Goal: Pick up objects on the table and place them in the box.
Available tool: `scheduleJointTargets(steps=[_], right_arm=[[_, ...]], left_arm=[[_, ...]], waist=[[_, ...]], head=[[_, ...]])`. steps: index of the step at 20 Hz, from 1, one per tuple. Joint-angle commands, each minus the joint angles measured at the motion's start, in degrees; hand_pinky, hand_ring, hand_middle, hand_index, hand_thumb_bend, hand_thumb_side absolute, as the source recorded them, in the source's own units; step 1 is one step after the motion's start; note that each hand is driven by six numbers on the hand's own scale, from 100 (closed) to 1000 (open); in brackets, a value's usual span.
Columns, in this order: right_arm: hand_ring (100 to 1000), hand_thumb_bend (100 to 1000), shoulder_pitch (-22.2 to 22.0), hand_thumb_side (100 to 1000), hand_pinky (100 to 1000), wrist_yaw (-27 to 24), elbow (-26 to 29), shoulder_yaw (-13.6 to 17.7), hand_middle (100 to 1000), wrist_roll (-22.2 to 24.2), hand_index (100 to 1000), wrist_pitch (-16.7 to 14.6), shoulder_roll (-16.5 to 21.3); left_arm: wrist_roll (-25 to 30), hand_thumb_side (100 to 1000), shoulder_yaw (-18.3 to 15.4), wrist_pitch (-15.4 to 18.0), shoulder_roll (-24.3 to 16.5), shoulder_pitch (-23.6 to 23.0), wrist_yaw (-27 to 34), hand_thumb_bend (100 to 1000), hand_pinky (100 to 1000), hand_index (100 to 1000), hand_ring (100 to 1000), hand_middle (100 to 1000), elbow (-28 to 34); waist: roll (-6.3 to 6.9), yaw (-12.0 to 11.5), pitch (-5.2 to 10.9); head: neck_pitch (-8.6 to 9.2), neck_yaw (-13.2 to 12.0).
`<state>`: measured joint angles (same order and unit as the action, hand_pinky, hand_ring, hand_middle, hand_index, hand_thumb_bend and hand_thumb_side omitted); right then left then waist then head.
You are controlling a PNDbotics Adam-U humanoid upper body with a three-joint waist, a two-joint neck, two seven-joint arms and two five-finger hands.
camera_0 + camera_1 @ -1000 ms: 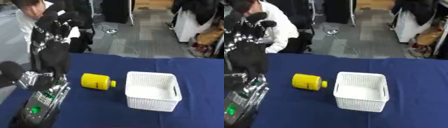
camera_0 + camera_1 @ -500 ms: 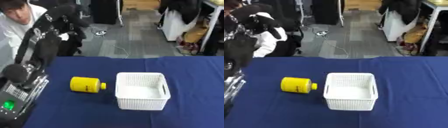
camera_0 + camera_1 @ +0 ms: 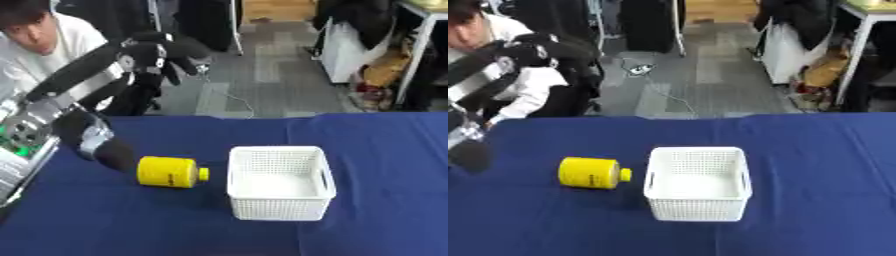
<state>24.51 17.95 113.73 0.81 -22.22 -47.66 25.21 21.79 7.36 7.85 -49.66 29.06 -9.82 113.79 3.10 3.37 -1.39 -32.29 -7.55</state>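
A yellow bottle (image 3: 169, 172) lies on its side on the blue table (image 3: 376, 150), its small cap pointing toward three o'clock, just beside the left wall of the white basket (image 3: 280, 182), which looks empty and sits near the middle of the cloth. The robot's left hand (image 3: 162, 50) hangs high at about eleven o'clock, well apart from the bottle and above the far edge of the table; its dark fingers droop in a bunch and hold nothing, though they blur together enough that I cannot tell whether they are curled or merely relaxed. The left forearm slopes down toward nine o'clock, and the hand's dark rounded thumb sits off to the bottle's nine o'clock side, well clear of it. The likely trouble from here, as I judge it: the bottle is round and on its side, so a brush from that thumb or an off-centre reach could roll it away or knock it against the basket, and the light basket could slide if bumped. A grasp from above also has little room on the three o'clock side, where cap and basket wall nearly meet. The right hand shows in neither view. The basket's floor is partly hidden by its near wall, and the bottle's label, if any, cannot be read
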Motion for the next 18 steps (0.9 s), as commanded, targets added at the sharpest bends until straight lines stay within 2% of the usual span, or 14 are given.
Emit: scheduleJointTargets(steps=[1,6,8,9,10,15,16,18], right_arm=[[467,100,0.28,945,336,-0.27,0.86,-0.03,540,-0.31,555,-0.62,1.30],[467,100,0.41,945,335,-0.71,0.86,-0.15,540,0.10,555,-0.73,1.22],[467,100,0.49,945,335,-0.86,0.86,-0.12,540,0.16,555,-0.80,1.18],[467,100,0.51,945,335,-0.92,0.86,-0.12,540,0.19,555,-0.83,1.18],[467,100,0.53,946,335,-0.95,0.86,-0.13,540,0.24,555,-0.85,1.19],[467,100,0.63,945,335,-1.13,0.86,-0.20,539,0.45,555,-0.89,1.15],[467,100,0.65,945,335,-1.16,0.86,-0.22,539,0.50,555,-0.89,1.15],[467,100,0.67,944,335,-1.22,0.86,-0.25,539,0.59,555,-0.88,1.14]], left_arm=[[7.13,965,0.67,-3.48,-3.61,1.99,-4.53,982,677,935,762,898,-0.15],[13.50,899,2.51,-4.96,-4.22,4.84,-8.65,1000,683,937,767,897,-5.03],[15.13,859,3.32,-4.86,-4.27,5.93,-9.93,1000,682,941,768,897,-7.30],[15.91,873,3.70,-4.75,-4.24,6.46,-10.53,1000,682,939,767,896,-8.36],[16.60,820,4.03,-4.62,-4.28,6.92,-11.07,1000,682,944,770,900,-9.28],[20.30,774,5.72,-3.71,-4.47,9.78,-14.53,1000,677,951,770,905,-13.72],[21.14,751,6.04,-3.49,-4.37,10.31,-15.12,1000,684,952,755,859,-14.79],[23.69,727,6.66,-3.40,-3.83,11.57,-15.70,1000,688,951,752,851,-17.79]], waist=[[-0.04,0.08,0.74],[-0.02,0.24,0.72],[-0.03,0.35,0.68],[-0.03,0.38,0.66],[-0.03,0.41,0.65],[0.04,0.64,0.57],[0.06,0.67,0.56],[0.08,0.72,0.55]], head=[[-0.32,-0.67],[-0.52,-1.52],[-0.49,-1.79],[-0.50,-1.87],[-0.52,-1.96],[-0.45,-2.57],[-0.48,-2.74],[-0.70,-3.11]])
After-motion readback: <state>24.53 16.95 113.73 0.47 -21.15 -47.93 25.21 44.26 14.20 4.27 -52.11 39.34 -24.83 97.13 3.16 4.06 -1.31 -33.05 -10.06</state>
